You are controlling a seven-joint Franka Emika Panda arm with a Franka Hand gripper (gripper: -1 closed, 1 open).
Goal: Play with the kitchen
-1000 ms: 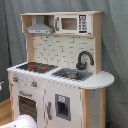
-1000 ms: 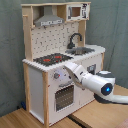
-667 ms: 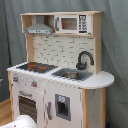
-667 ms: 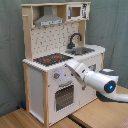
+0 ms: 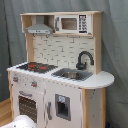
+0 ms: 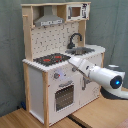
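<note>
While the white robot arm (image 6: 97, 74) reaches in from the right of the second exterior view, its gripper (image 6: 71, 61) sits at the counter's front edge by the red-ringed black hob (image 6: 51, 59); finger state cannot be told. The tall white and light-wood toy kitchen (image 5: 60, 75) fills the frame centre in both exterior views; black faucet (image 5: 84, 59) at its sink (image 5: 73, 74), grey hood (image 5: 39, 29) upper left.
</note>
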